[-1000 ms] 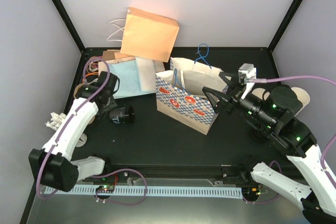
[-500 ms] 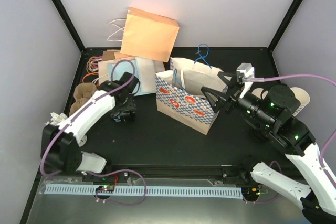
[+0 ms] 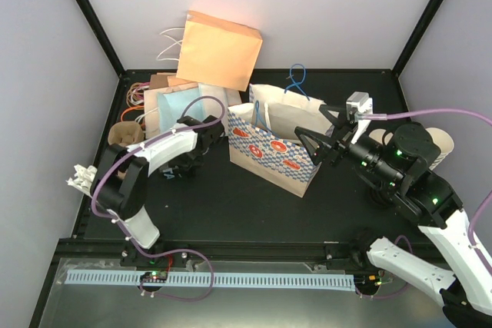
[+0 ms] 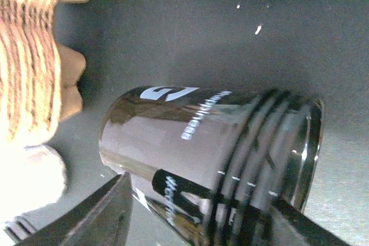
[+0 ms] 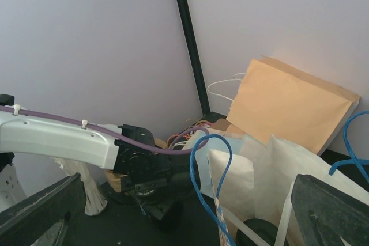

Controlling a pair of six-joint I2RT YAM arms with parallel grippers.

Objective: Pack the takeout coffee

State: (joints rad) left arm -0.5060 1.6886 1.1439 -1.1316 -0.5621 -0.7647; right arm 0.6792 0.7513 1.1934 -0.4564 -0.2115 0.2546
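Note:
A glossy black lidded coffee cup (image 4: pixel 207 142) with white lettering lies on its side between my left gripper's fingers (image 4: pixel 109 211). My left gripper (image 3: pixel 183 165) is narrowed around it, low over the table, left of the blue-checked paper bag (image 3: pixel 273 151). No single cream-white cup is in view. My right gripper (image 3: pixel 315 144) is open and empty at the bag's right rim, over its open mouth (image 5: pixel 271 171). A round black thing (image 5: pixel 259 231) sits inside the bag.
An orange-tan bag (image 3: pixel 223 48) leans on the back wall, with flat pale bags (image 3: pixel 181 109) below it. A brown carrier (image 3: pixel 123 134) and crumpled white paper (image 3: pixel 79 177) lie at the left. Cream cups (image 3: pixel 440 144) stand behind my right arm.
My left arm has swung its elbow and wrist to the right while its gripper stayed at the black cup. My right arm has barely moved.

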